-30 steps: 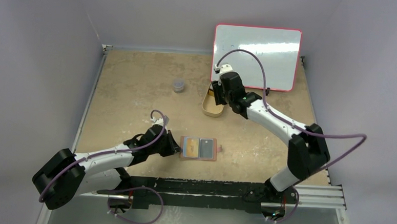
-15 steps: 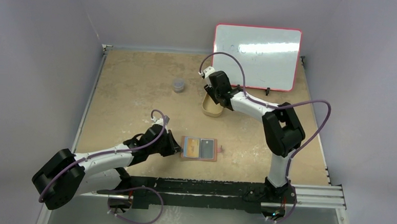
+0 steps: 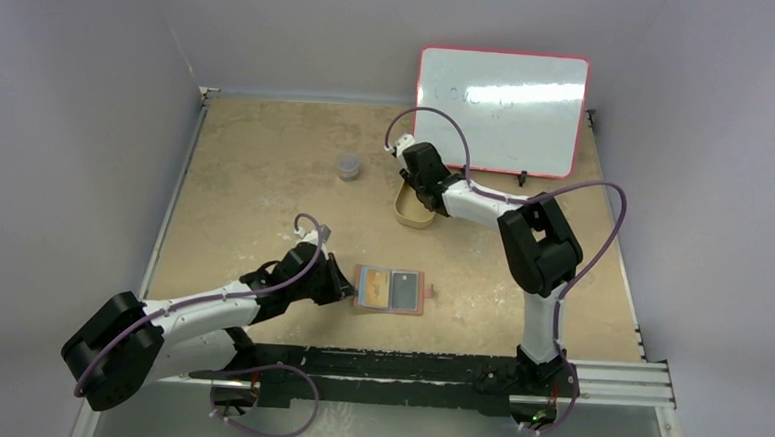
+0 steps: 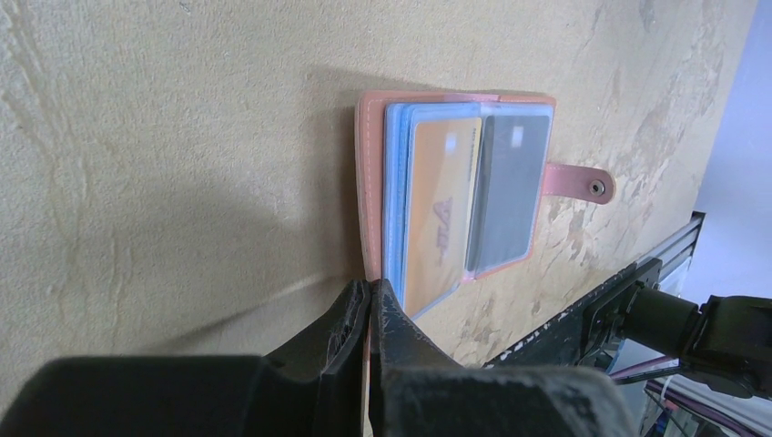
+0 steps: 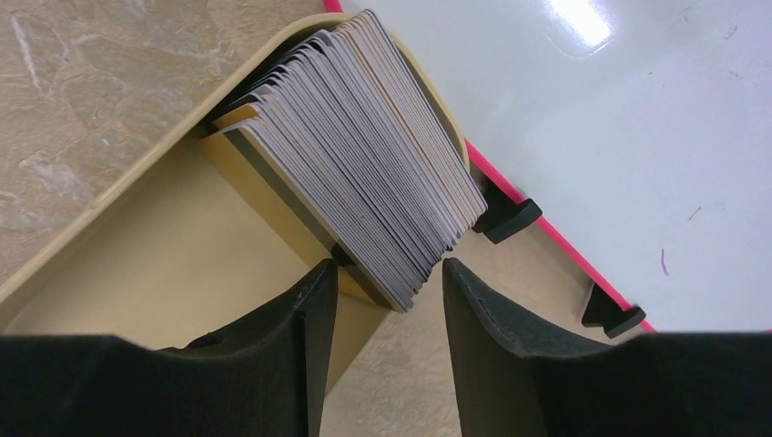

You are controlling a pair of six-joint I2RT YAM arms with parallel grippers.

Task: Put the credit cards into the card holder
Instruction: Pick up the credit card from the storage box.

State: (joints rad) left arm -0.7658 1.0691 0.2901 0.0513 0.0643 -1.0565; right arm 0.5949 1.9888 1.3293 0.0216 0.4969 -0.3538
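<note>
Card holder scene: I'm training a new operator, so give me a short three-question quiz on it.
1. True or false: the card holder lies open on the table.
2. The stacked credit cards by the right pincer rest: A) in the tan tin; B) on the table; C) in the card holder.
3. Which pincer is shut on the card holder's edge?
Key: 1 true; 2 A; 3 the left pincer.

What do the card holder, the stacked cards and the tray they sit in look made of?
Card holder: probably faux leather, with a matte pink-brown cover, a seam line along the edge and a snap strap.
Cards: thin plastic, smooth grey, with uniform crisp edges.
Tray: tan and smooth with a thin rim; painted metal or plastic, cannot tell which.
</note>
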